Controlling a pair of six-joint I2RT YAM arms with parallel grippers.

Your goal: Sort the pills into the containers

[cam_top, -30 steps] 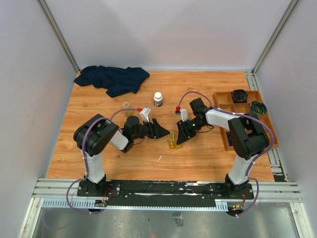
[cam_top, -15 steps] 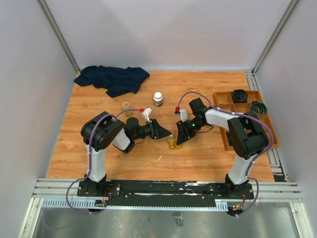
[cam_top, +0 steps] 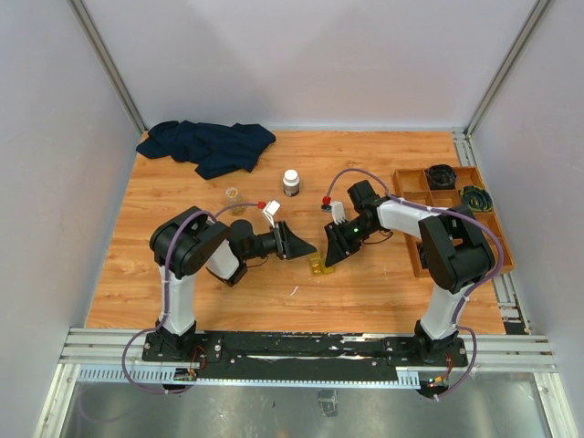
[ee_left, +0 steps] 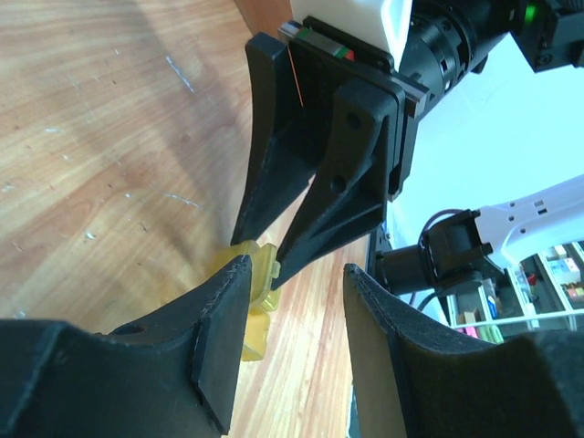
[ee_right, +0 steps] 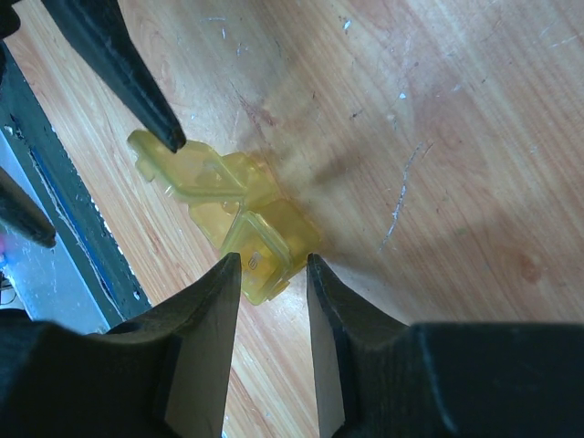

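Observation:
The translucent yellow case [cam_top: 317, 265] lies on the wooden table with its lid swung open [ee_right: 187, 169]. My right gripper [ee_right: 271, 265] is shut on the case's squarish body [ee_right: 265, 239], fingertips pressing from both sides. My left gripper [ee_left: 297, 274] faces it from the left and is open, one fingertip [ee_right: 167, 135] touching the lid's edge. In the top view both grippers, left [cam_top: 306, 249] and right [cam_top: 328, 258], meet over the case. The amber vial [cam_top: 232, 194] stands upright farther back left. No pills are visible.
A white-capped bottle [cam_top: 291, 182] stands behind the grippers. A dark blue cloth [cam_top: 208, 146] lies at the back left. A brown wooden compartment tray [cam_top: 412, 182] with dark items sits at the right edge.
My left arm has pushed right toward the case and its jaws have narrowed. The right gripper has held still on the case.

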